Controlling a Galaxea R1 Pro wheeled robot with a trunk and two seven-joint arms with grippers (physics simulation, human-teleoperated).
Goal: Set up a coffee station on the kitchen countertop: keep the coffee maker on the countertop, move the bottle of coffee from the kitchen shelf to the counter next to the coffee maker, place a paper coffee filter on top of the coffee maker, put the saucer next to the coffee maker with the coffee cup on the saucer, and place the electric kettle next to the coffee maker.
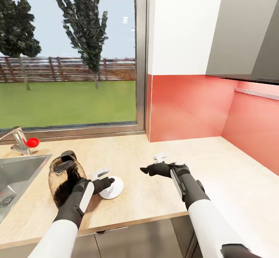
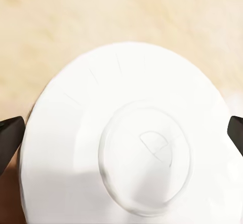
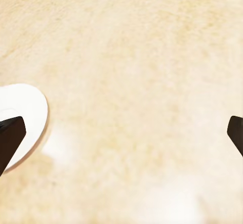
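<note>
The saucer is a small round white plate lying flat on the light tan speckled tabletop near its front edge; from the left wrist camera it shows faint radial lines on the rim and a raised ring in the middle. Just beside it to the left stands the rounded smoky-glass kettle with a black lid. The left claw hangs over the saucer, spread wide. The right claw hovers above bare tabletop, also spread wide, apart from the saucer
</note>
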